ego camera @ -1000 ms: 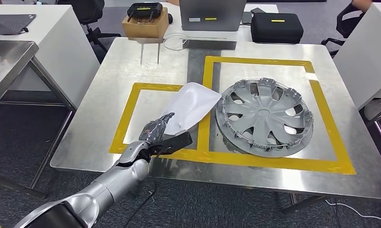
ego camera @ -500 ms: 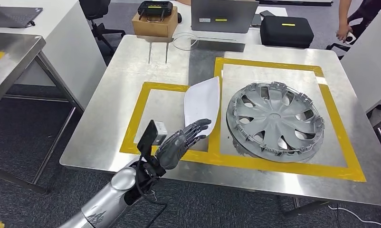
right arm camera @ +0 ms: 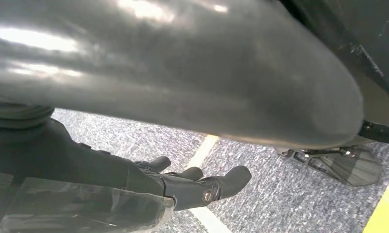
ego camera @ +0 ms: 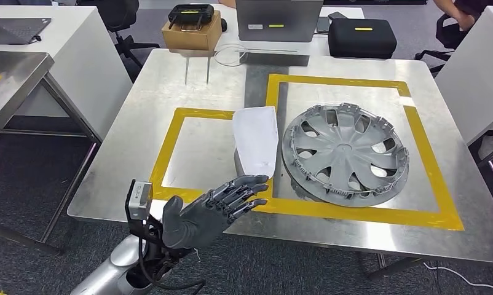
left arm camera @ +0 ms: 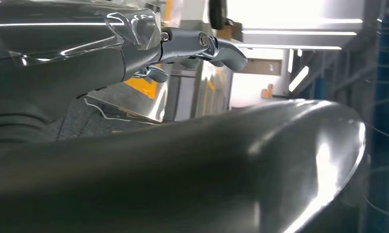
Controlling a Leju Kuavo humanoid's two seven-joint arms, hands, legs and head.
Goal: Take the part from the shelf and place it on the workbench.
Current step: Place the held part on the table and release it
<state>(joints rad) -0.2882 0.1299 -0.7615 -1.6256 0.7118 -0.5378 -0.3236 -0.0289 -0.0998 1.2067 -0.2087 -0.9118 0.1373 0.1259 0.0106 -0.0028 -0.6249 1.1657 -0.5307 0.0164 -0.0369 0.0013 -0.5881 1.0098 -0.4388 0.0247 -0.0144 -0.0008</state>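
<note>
Head view shows one white part [ego camera: 256, 139] lying on the steel counter [ego camera: 139, 110], across the tape between two yellow-taped squares, just beside one grey wheel cover [ego camera: 345, 153] in the larger square. One left robot hand [ego camera: 210, 208] hovers at the counter's near edge, fingers spread wide, holding nothing. Right wrist view shows the right robot hand [right arm camera: 183, 183] over grey carpet, fingers loosely extended and empty.
</note>
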